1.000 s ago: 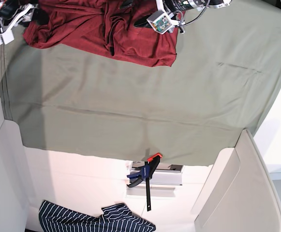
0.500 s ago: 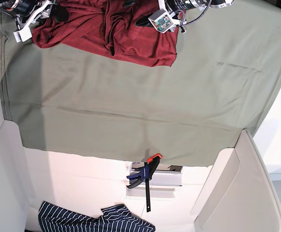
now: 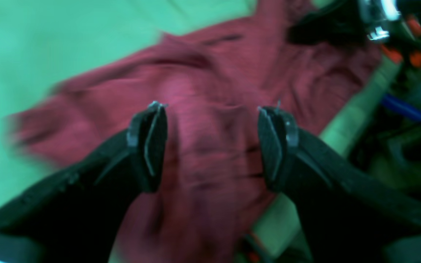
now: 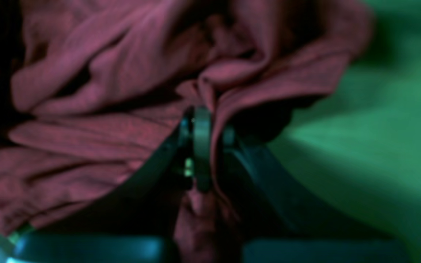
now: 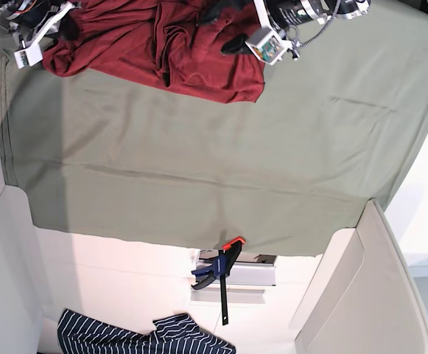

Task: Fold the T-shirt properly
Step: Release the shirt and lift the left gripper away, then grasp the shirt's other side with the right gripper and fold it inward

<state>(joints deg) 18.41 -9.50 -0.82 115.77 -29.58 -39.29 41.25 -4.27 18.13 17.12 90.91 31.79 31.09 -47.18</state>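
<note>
Two claws are working the same heap. I am pinching my right claw (image 4: 210, 146) together on a raised fold of the T-shirt (image 4: 115, 120), with dark red knit bunching up between the pads and spilling down past them. I am holding my left claw (image 3: 212, 146) spread wide above the same garment; red fabric is showing through the gap, and neither of its fingertips (image 3: 152, 142) is visibly gripping the cloth, though that wrist view is blurring.

In the base view the T-shirt (image 5: 177, 51) is lying crumpled at the far top edge of the sage-green sheet (image 5: 221, 169), taking up the sheet's upper-left part with folds running through its middle. My right claw (image 5: 70, 26) is sitting at the shirt's left end, beside the sheet's left border. My left claw (image 5: 225, 29) is hanging over the shirt's right end, with its white wrist camera block (image 5: 267, 46) jutting just past the shirt's edge onto bare sheet.

Below the sheet's lower edge, a blue and orange clamp (image 5: 219, 274) is gripping a pale bracket. Further below that, well apart from the sheet, a navy-and-white striped garment (image 5: 144, 335) is lying at the bottom of the frame.
</note>
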